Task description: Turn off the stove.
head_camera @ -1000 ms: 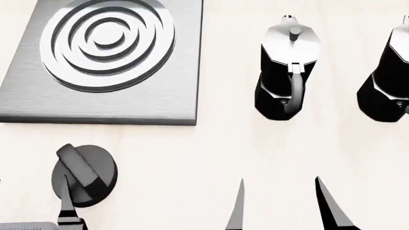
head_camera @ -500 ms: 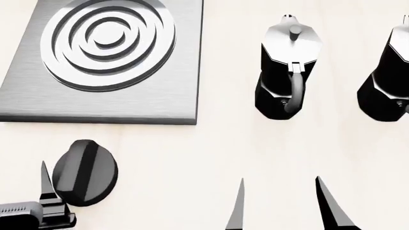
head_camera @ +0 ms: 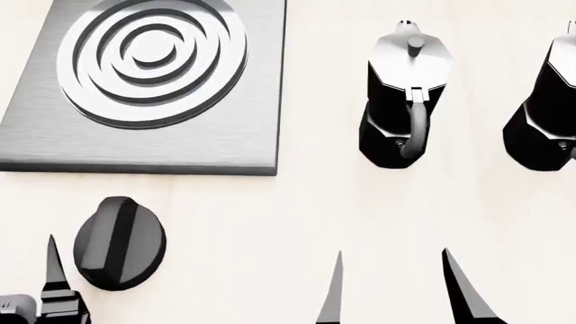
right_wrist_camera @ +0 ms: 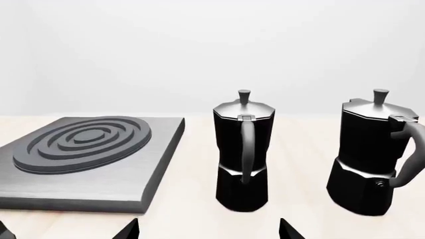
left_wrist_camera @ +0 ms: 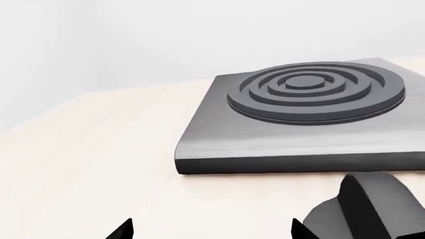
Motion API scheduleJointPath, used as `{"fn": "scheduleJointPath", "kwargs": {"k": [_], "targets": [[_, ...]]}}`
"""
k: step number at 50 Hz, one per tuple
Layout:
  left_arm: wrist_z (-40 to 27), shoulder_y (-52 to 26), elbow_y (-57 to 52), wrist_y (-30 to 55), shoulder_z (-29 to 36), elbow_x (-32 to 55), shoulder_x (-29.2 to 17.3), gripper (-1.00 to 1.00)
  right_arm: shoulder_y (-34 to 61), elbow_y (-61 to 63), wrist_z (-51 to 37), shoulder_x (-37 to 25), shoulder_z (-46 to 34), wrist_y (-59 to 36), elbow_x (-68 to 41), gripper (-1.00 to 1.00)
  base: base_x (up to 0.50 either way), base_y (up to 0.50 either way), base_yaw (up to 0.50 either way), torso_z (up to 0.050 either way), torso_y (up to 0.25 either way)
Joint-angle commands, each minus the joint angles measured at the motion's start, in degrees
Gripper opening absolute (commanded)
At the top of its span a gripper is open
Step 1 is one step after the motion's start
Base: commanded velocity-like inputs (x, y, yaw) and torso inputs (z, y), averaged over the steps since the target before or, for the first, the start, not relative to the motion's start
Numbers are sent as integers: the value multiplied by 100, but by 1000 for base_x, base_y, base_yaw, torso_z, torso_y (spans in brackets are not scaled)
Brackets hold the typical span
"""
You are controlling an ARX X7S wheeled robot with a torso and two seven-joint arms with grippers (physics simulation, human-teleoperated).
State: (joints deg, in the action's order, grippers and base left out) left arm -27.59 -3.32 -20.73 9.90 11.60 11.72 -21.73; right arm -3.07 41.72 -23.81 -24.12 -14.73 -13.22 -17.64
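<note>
**Stove knob free, both grippers clear of it**

Stove plate (head_camera: 153,88) sits flat on the pale table (head_camera: 297,216), at upper left in the head view. Brushed grey metal, square, with the ringed burner (head_camera: 151,59) set into it. Knob (head_camera: 120,243) lies on the table nearer the robot than the plate, apart from its near edge. Black, round, ridge running roughly upright with a slight lean in the head view.

Left gripper (head_camera: 54,297) is at the lower left corner of the head view, just beside the knob on its left. One pointed finger shows there, not touching the knob. Left wrist view shows two dark fingertips spread apart with bare table between them; knob (left_wrist_camera: 362,209) sits off to one side, outside the gap. Jaws open, holding nothing.

Right gripper (head_camera: 396,290) hangs low in the head view, fingers (head_camera: 331,290) spread wide over bare table, empty.

Two moka pots stand upright to the right of the plate: nearer pot (head_camera: 405,101), second pot (head_camera: 547,108) cut by the frame edge. Handles face the robot.
</note>
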Motion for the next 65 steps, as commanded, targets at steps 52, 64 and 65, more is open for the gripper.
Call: {"fn": "scheduleJointPath", "kwargs": {"k": [52,64,65], "targets": [[209,-56,-2169,719,78,502,-600,100,1001,204,-244,107,71,-540,-303,100,0,0,0,0,0],[197,-148,-2315,824,90,563,-626,100,1183,329,-298,88,89,-684,-380,100,0,0,0,0,0],[194,-167,-2332,842,90,569,-629,100,1202,346,-304,84,97,-703,-396,100,0,0,0,0,0]]}}
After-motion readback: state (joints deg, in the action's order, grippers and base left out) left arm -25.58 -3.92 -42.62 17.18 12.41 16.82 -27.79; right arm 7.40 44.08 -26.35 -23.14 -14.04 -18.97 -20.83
